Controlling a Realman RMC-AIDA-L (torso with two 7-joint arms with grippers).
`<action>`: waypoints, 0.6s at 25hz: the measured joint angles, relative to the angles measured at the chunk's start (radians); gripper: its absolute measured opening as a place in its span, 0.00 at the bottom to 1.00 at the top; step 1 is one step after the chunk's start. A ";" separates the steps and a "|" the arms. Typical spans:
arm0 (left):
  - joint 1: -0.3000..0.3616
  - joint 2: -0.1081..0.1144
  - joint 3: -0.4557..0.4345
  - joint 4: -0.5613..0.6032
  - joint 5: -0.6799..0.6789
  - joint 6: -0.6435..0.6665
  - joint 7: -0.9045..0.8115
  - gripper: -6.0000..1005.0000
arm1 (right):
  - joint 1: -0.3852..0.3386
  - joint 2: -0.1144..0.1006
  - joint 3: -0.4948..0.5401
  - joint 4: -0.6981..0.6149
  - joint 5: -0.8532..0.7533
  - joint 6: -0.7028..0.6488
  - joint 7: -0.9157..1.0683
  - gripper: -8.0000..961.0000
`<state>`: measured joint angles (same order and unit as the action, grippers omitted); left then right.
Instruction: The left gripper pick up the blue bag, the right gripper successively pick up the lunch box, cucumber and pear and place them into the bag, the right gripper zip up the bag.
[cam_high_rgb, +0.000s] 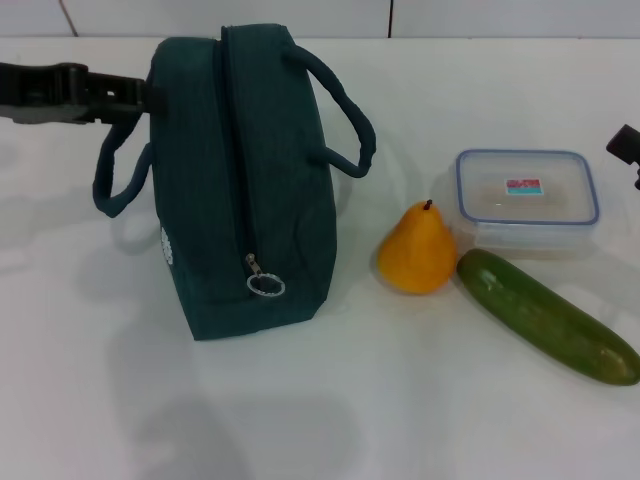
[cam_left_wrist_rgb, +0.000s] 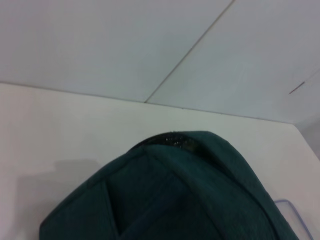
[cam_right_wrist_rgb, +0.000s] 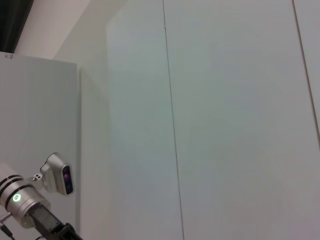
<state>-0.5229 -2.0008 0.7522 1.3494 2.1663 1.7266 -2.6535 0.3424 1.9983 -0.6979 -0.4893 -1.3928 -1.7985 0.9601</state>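
Note:
The blue bag (cam_high_rgb: 245, 180) stands upright on the white table, its zipper running down the top to a ring pull (cam_high_rgb: 265, 285) at the near end. The bag also fills the bottom of the left wrist view (cam_left_wrist_rgb: 190, 200). My left gripper (cam_high_rgb: 135, 95) reaches in from the left and is against the bag's upper far side, above the left handle (cam_high_rgb: 115, 185). A yellow pear (cam_high_rgb: 417, 250), a clear lunch box with a blue rim (cam_high_rgb: 527, 195) and a green cucumber (cam_high_rgb: 545, 315) lie to the right of the bag. Only a tip of my right gripper (cam_high_rgb: 625, 150) shows at the right edge, beside the lunch box.
The table (cam_high_rgb: 400, 420) is white with a white wall behind it. The right wrist view shows only wall panels and part of a robot arm (cam_right_wrist_rgb: 30, 200). A corner of the lunch box shows in the left wrist view (cam_left_wrist_rgb: 295, 220).

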 joint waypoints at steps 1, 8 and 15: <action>-0.002 0.000 0.000 0.001 0.000 -0.003 0.000 0.70 | -0.002 0.000 0.000 0.000 0.000 -0.001 0.000 0.91; -0.040 -0.014 0.035 -0.010 0.042 -0.008 -0.005 0.69 | -0.004 0.003 0.000 0.005 0.000 -0.002 -0.007 0.91; -0.054 -0.031 0.091 -0.009 0.097 -0.021 -0.007 0.68 | -0.010 0.005 0.000 0.009 0.000 -0.011 -0.008 0.91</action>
<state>-0.5767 -2.0313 0.8432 1.3401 2.2635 1.7060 -2.6607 0.3321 2.0038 -0.6976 -0.4806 -1.3929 -1.8097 0.9526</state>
